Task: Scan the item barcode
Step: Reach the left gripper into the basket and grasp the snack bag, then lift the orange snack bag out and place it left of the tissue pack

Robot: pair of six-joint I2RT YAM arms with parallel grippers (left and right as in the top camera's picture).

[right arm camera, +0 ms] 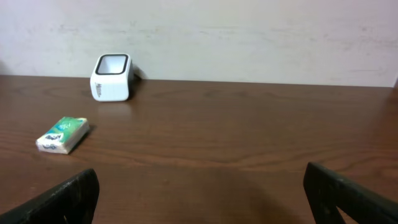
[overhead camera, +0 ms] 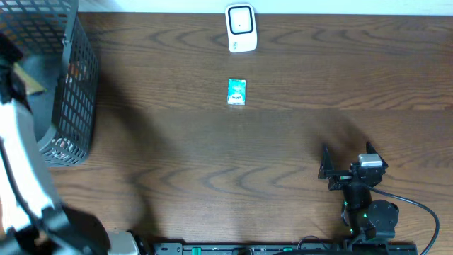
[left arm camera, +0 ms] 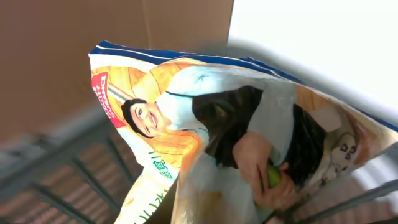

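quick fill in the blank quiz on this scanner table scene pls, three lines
1. The small packet lying near the white scanner is ___ in colour.
2. The right gripper has its jaws ___.
3. At the left end of the table stands a dark plastic ___.
Missing words: green; open; basket.

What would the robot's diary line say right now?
left gripper: shut on snack bag, above basket | right gripper: open, over table | scanner: on table
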